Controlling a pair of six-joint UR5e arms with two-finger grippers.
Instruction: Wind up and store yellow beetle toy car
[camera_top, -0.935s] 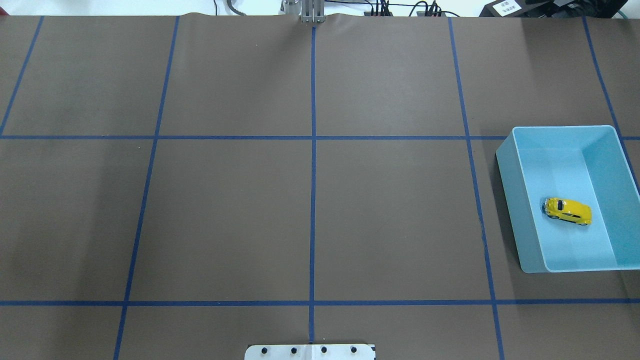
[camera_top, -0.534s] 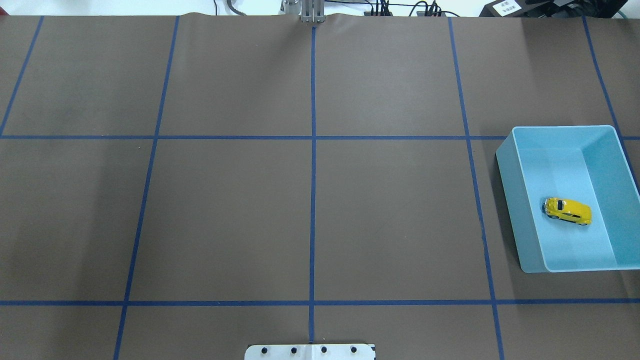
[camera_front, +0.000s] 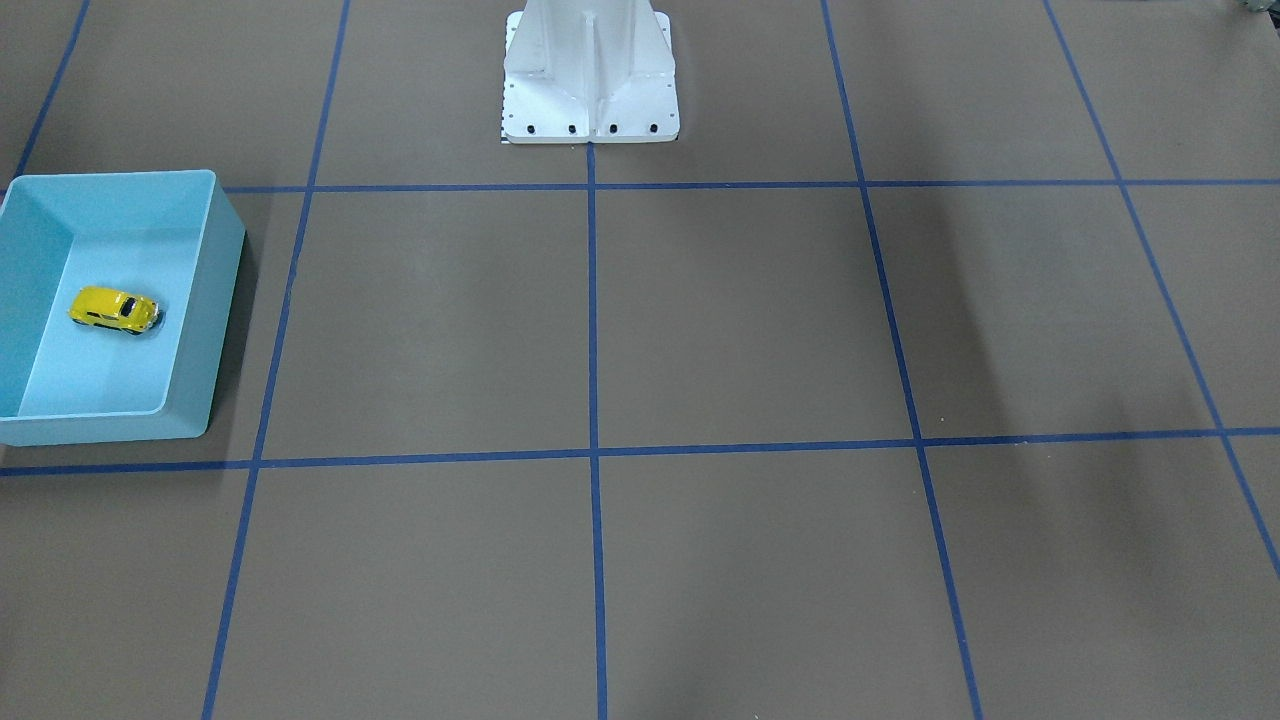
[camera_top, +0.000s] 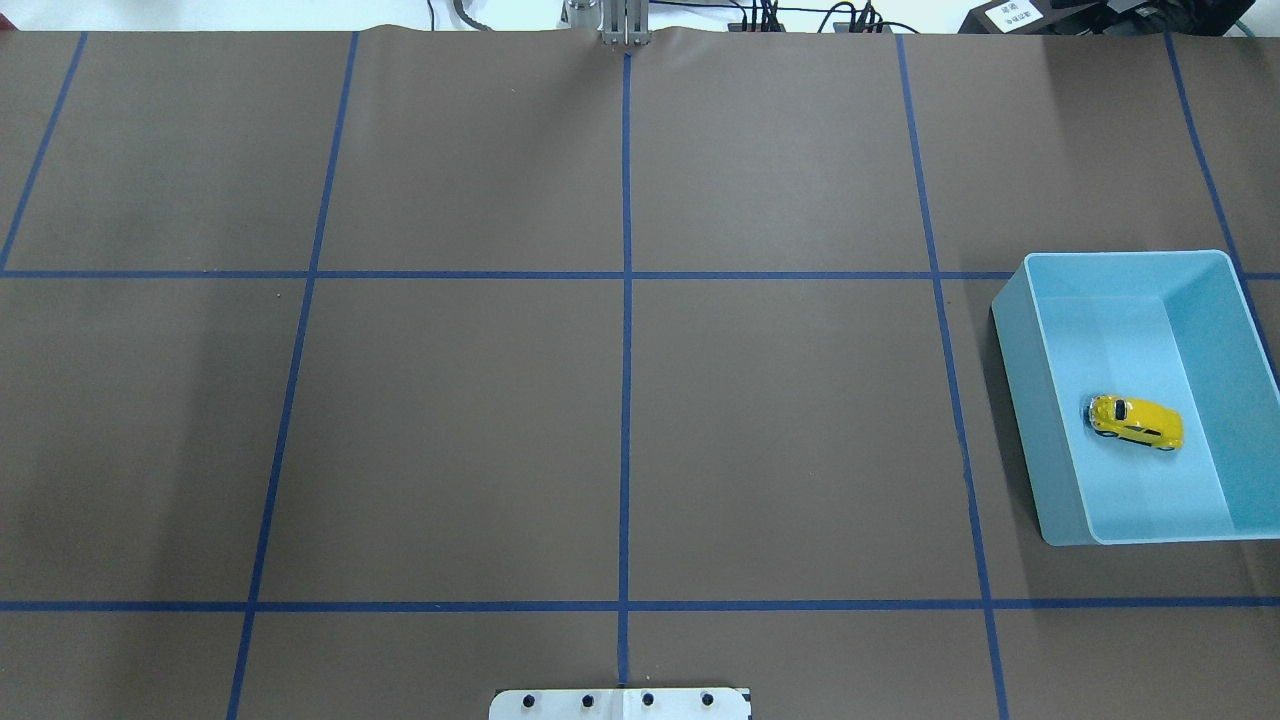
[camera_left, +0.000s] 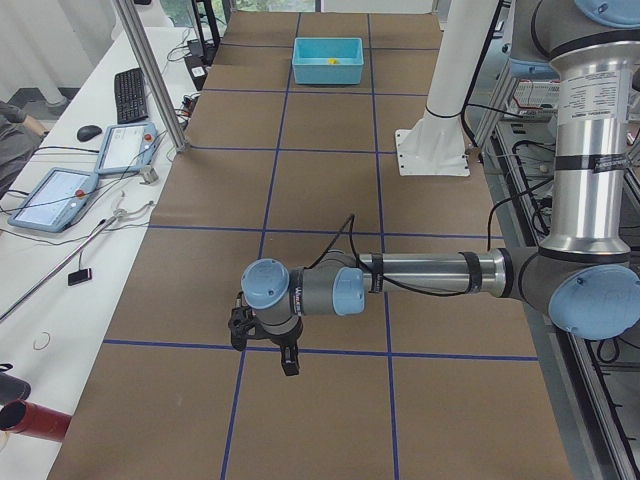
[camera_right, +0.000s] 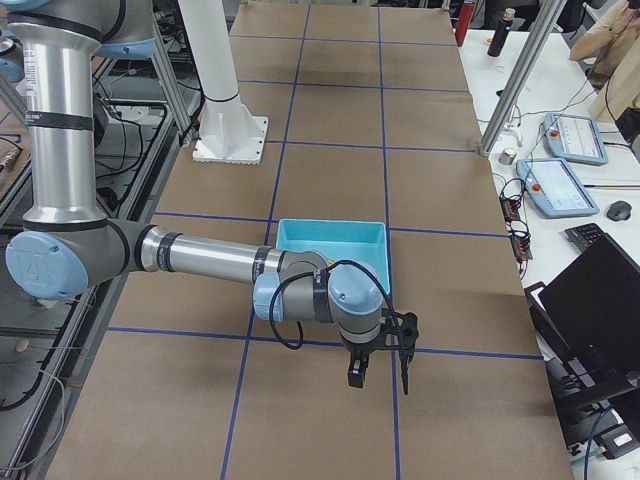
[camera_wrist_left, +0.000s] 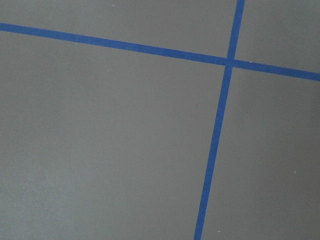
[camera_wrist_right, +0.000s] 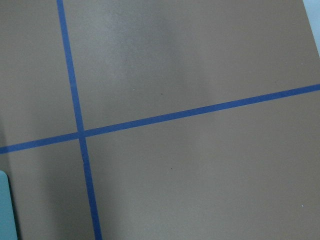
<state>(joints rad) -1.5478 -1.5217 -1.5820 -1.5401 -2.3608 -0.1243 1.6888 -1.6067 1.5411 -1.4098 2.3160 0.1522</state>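
brown paper-covered surface, marked into squares by blue tape lines, fills every view. nearest in the right-side view, the right hand hangs above a tape line with its two dark fingers pointing down; that angle alone does not let me tell whether it is open or closed. just beyond that hand sits a light-blue rectangular plastic bin, a sliver of which shows at the edge of the right wrist view. the tiny glossy yellow beetle toy car lies inside the bin on its floor, apart from the walls and angled across it. farther from the right hand stands a white arm pedestal. well apart from the bin, at the opposite end, the left hand hovers over a tape line; i cannot tell its state either.
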